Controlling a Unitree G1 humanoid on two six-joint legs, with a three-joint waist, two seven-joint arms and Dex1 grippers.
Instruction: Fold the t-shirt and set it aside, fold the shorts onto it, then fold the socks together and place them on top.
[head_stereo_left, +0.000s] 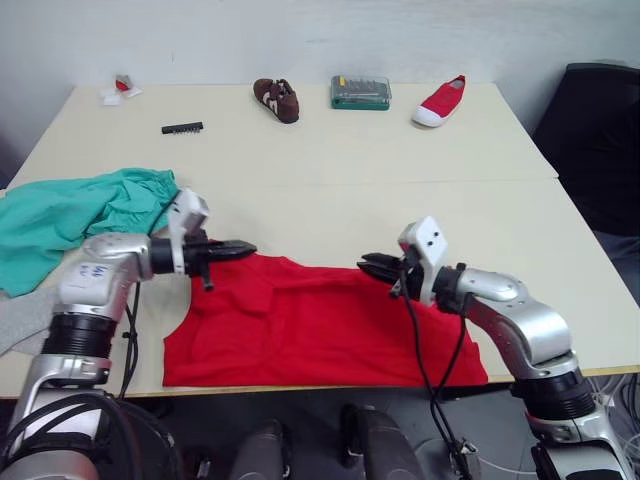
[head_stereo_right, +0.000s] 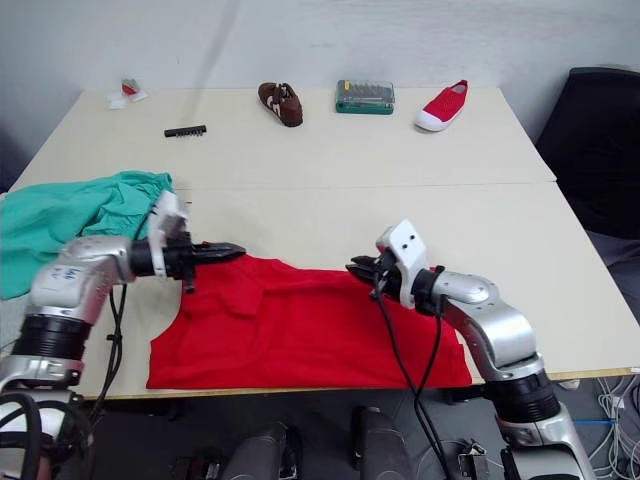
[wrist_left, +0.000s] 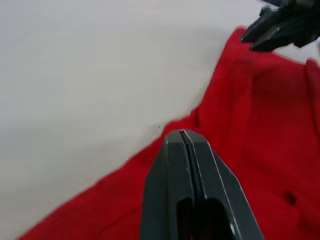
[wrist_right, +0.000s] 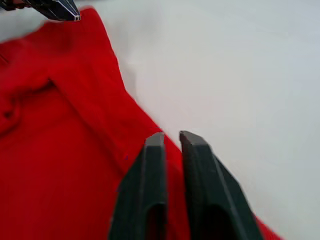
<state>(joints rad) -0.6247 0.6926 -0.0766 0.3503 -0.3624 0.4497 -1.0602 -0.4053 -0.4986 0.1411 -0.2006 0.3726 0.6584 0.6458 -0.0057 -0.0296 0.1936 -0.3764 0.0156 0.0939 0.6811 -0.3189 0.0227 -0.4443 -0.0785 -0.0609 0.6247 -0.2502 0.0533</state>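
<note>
My left jaws (wrist_left: 183, 134) are pressed shut with nothing between them. They hang just over the far edge of the t-shirt (head_stereo_left: 320, 325). My right jaws (wrist_right: 171, 137) are open only a crack and hold nothing. They hang over that same far edge, further along it. The two sets of jaws point at each other with a stretch of red cloth between them.

The t-shirt lies spread out under both jaws, down to the near edge of the table (head_stereo_left: 400, 200). The shorts (head_stereo_left: 75, 215) sit in a bunched heap behind my left jaws, well apart from the right ones. A bit of grey cloth (head_stereo_left: 20, 322) lies just below the shorts.

Far past the jaws, along the back of the table, sit a brown shoe (head_stereo_left: 276, 100), a green box (head_stereo_left: 361, 92), a red shoe (head_stereo_left: 440, 101) and a small black strip (head_stereo_left: 182, 128).
</note>
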